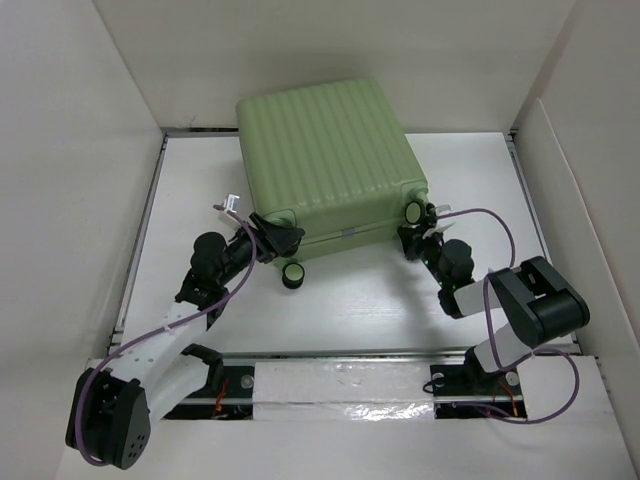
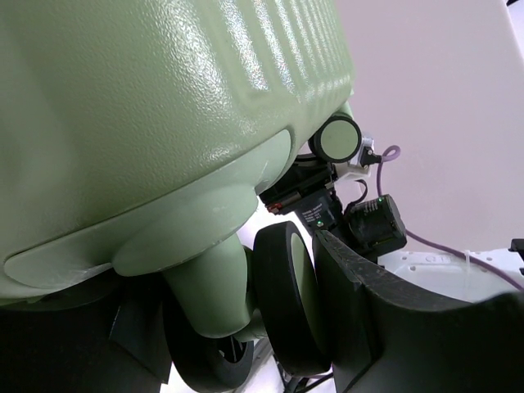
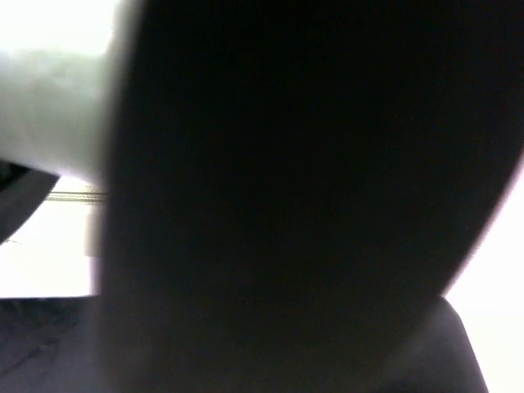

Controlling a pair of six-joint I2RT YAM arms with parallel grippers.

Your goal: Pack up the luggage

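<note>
The luggage [image 1: 325, 150], a pale green ribbed hard-shell case, lies shut at the back of the white table [image 1: 370, 310], its wheeled end facing the arms. My left gripper [image 1: 272, 240] is at its near-left corner, shut on a twin caster wheel [image 2: 286, 295], with one finger [image 2: 385, 311] flat against the wheel's face. Another wheel [image 1: 293, 276] shows just in front of it. My right gripper [image 1: 418, 238] sits against the near-right corner, just below a wheel [image 1: 415, 212]. Something dark fills the right wrist view and hides the jaws.
White enclosure walls stand at the left [image 1: 70, 200], the back [image 1: 330, 50] and the right [image 1: 590, 220]. A mounting rail [image 1: 340, 385] runs along the near edge between the arm bases. The far corner wheel [image 2: 338, 137] and the right arm's wrist [image 2: 372, 225] appear beyond the held caster.
</note>
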